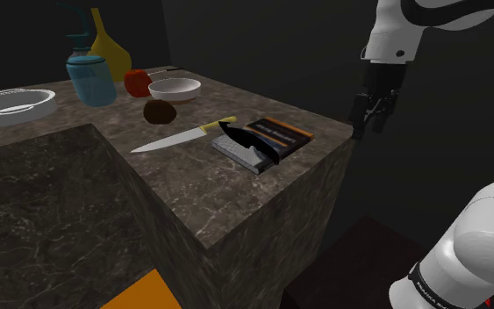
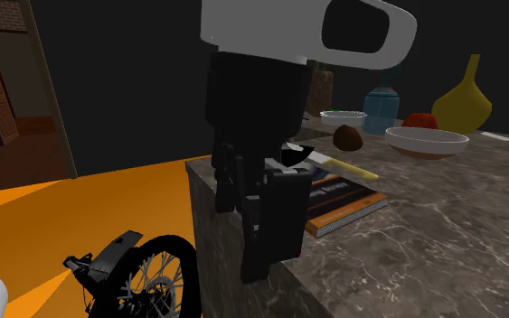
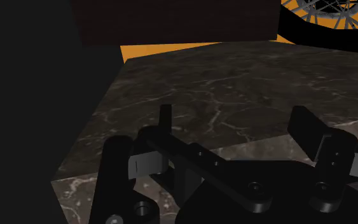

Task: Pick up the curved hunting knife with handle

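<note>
The curved hunting knife (image 1: 252,142), black with a dark handle, lies across a book (image 1: 275,136) near the right corner of the marble counter (image 1: 78,184) in the shoulder view. In the second exterior view the knife's black curved blade (image 2: 296,154) peeks out behind the hand. My black gripper (image 1: 369,125) hangs in the air beyond the counter's right edge, above the height of the knife and well apart from it. Its fingers (image 3: 165,119) stand wide apart with nothing between them. In the second exterior view the gripper (image 2: 248,226) fills the foreground at the counter's corner.
A kitchen knife with a yellow handle (image 1: 183,136) lies beside the book. Farther back stand a brown round lump (image 1: 160,111), a white bowl (image 1: 175,89), a red fruit (image 1: 137,82), a blue spray bottle (image 1: 89,75), a yellow vase (image 1: 109,48) and a white pan (image 1: 12,105). A bicycle wheel (image 2: 153,275) stands on the orange floor.
</note>
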`<state>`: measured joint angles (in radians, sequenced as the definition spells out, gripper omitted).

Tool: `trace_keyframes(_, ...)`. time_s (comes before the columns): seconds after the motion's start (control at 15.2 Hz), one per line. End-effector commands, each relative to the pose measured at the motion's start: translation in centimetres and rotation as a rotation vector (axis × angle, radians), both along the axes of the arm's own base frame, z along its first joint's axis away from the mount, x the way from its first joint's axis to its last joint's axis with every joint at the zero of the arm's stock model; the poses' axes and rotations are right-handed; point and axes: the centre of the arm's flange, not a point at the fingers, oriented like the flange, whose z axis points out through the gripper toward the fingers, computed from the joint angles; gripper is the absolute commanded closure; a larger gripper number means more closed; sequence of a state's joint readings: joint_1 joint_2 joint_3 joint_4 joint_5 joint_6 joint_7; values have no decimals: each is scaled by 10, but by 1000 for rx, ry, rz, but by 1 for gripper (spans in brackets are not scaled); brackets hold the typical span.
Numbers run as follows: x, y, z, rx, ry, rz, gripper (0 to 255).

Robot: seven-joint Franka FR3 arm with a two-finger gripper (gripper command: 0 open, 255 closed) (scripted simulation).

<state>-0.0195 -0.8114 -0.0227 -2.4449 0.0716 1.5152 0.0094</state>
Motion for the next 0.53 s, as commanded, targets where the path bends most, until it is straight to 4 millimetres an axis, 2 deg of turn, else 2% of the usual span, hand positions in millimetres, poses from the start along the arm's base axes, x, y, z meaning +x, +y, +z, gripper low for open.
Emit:
trace_keyframes(0.0, 0, 0, 0, 0, 0, 0, 0)
trace_keyframes(0.46, 52, 81, 5, -32, -15, 61, 0)
